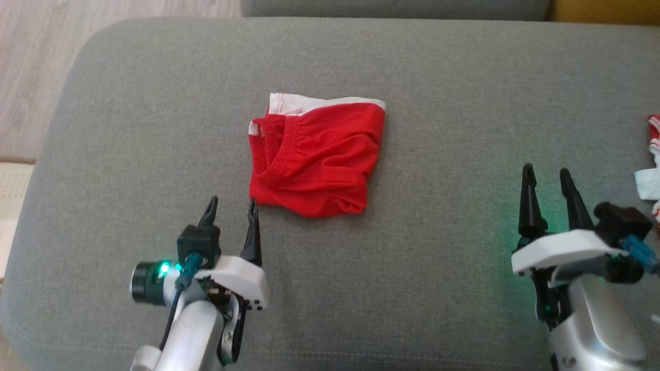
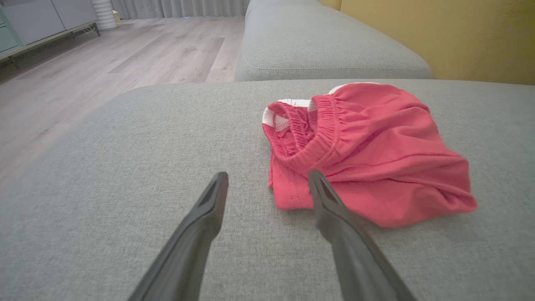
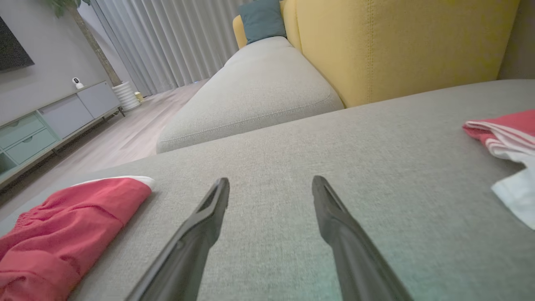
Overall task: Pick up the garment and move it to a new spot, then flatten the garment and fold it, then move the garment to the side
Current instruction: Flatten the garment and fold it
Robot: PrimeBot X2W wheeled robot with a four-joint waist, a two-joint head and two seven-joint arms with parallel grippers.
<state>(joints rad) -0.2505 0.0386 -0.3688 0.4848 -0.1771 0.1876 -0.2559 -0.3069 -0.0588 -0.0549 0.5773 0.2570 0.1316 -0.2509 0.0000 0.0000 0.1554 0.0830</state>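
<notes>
Far left: wooden floor (image 1: 31,62) beyond the rounded left edge of the grey cushion (image 1: 129,154). Plenty of bare fabric between that edge and the clothing.

Lower left: left gripper (image 1: 233,201), fingers spread wide, nothing between them, low over the cushion (exact height hard to judge). Inner fingertip just beside the near-left corner of the garment (image 1: 317,154); touching or not, cannot tell.

Centre: garment folded into a rough square, red, elastic waistband bunched toward the left side, white trim peeking out along the far edge. Flat on the cushion, well apart from every cushion edge.

Past the far edge: second grey cushion (image 3: 259,88) and yellow backrest (image 3: 397,42), clearest in the right wrist view.

Right of the garment: wide stretch of bare cushion, free room there.

Lower right: right gripper (image 1: 545,170), fingers apart, holding nothing, touching nothing, well apart from the garment.

Far right edge: small heap of other clothes (image 1: 654,165) (red-and-white striped piece plus a white one), near the right gripper's outer side, not touching it.
</notes>
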